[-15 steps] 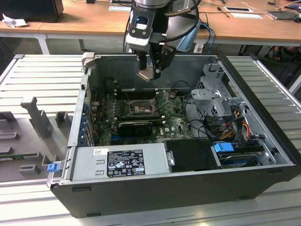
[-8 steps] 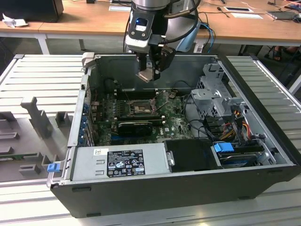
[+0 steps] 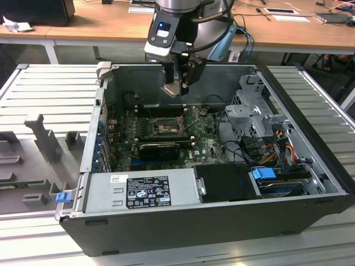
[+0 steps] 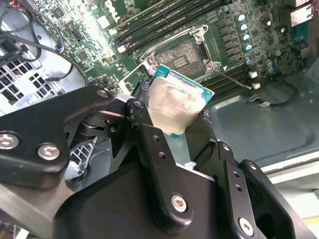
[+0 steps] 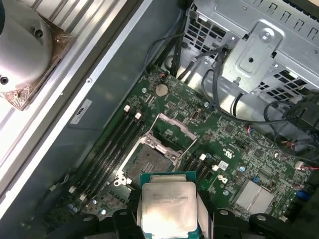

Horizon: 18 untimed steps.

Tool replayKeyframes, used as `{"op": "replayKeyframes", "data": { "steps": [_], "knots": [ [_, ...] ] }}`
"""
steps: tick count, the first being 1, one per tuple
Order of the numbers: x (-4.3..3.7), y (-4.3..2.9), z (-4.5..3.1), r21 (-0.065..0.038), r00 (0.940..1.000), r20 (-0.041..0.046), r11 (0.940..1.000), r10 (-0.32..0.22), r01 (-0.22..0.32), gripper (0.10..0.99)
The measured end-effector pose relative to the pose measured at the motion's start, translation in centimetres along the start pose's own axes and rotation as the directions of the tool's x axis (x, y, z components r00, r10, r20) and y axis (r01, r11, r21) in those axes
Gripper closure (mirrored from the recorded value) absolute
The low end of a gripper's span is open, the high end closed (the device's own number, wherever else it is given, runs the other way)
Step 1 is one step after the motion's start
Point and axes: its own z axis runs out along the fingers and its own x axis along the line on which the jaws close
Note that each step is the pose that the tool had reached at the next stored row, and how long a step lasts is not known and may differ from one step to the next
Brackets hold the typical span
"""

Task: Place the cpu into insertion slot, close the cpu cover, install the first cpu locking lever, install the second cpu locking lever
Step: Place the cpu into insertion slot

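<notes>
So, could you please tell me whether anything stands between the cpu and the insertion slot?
Nothing visible does. The tool holds the cpu above the insertion slot, and the cpu cover stands swung open beside it, leaving the socket bare.

**A:** so what's around the open computer case (image 3: 194,227)?

**B:** it sits on a ribbed pale-grey metal table (image 3: 316,105) that runs out past it on both sides. Right behind the case there's a long wooden desk (image 3: 100,27) on white legs (image 3: 51,52), with papers (image 3: 291,18) and a black box (image 3: 39,10) on top.

**A:** lighting?

**B:** soft and even. Also some grey holders (image 3: 47,138) beside the case, toward the exterior view's left.
</notes>
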Motion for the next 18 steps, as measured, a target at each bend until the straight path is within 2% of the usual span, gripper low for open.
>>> {"op": "replayKeyframes", "data": {
  "steps": [9,18],
  "knots": [
    [0.0,-0.01,0.08,-0.002,0.9971,0.0064,0.9972,0.075,-0.075,0.557],
    [0.01,-0.04,0.19,-0.004,0.9885,0.0128,0.9886,0.15,-0.15,0.557]
  ]
}}
